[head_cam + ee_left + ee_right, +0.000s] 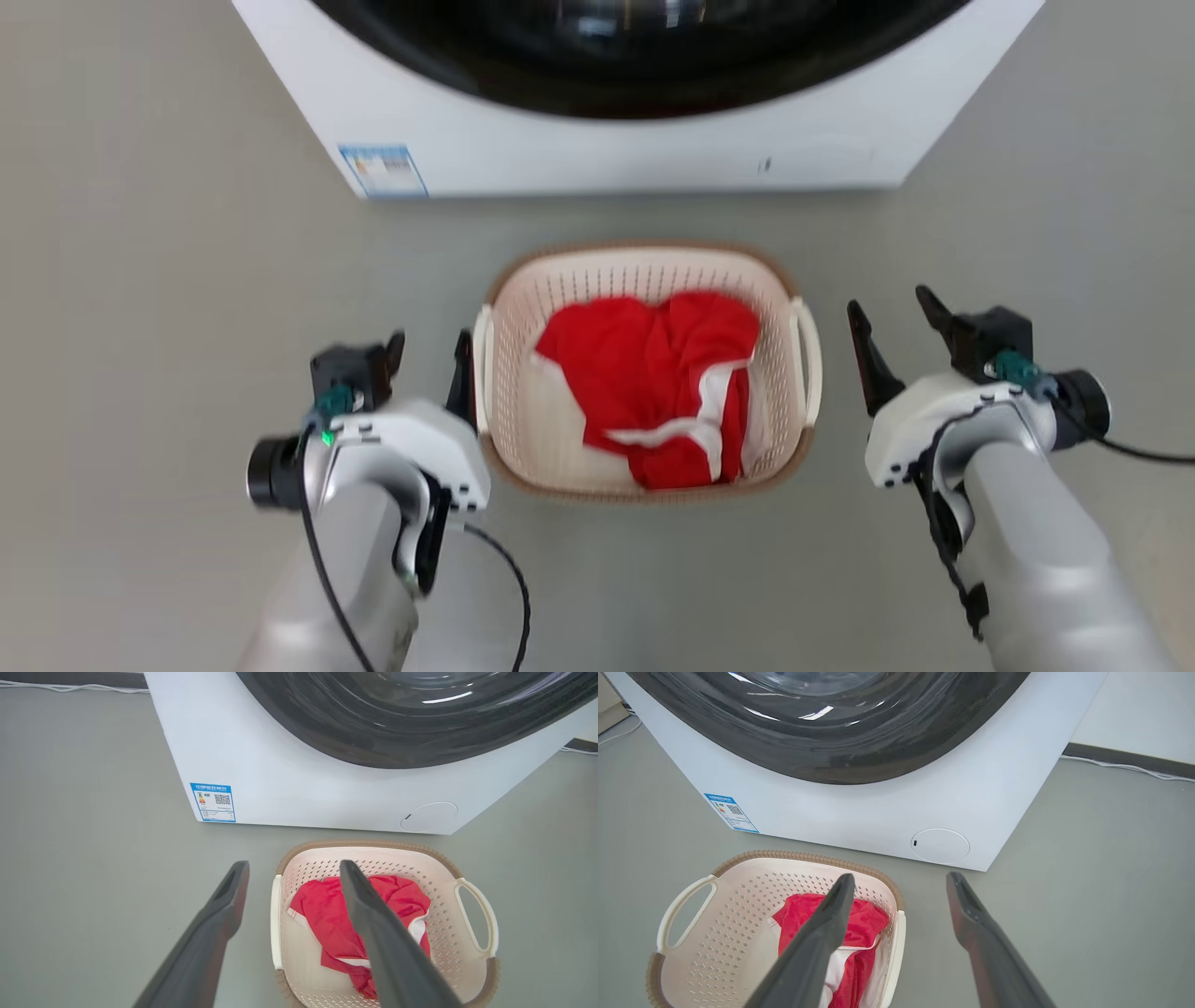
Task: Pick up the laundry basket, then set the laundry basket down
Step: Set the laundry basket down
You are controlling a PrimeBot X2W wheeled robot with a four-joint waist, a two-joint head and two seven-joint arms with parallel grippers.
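At the lower left of my head view, the left gripper (pixel 428 359) has its two long dark fingers spread apart and nothing between them. Its inner finger stands just beside the white left handle (pixel 482 364) of the small cream-white perforated plastic laundry basket (pixel 644 275); I cannot tell whether they touch. In the left wrist view that handle shows in the gap between the two fingers.

At the lower right, the right gripper (pixel 890 322) is likewise spread wide and empty. A strip of grey floor (pixel 140 280) separates it from the basket's white right handle (pixel 810 359).

The basket sits on the floor between my two grippers, upright, its brown woven-look rim facing up. A crumpled red garment with white bands (pixel 653 373) lies inside it, bunched towards the middle and the right.

Beyond the basket, near but apart from it, stands the white front-loading washing machine (pixel 607 149) with its dark round door (pixel 635 56). A small blue label (pixel 383 170) sits at its lower left corner.
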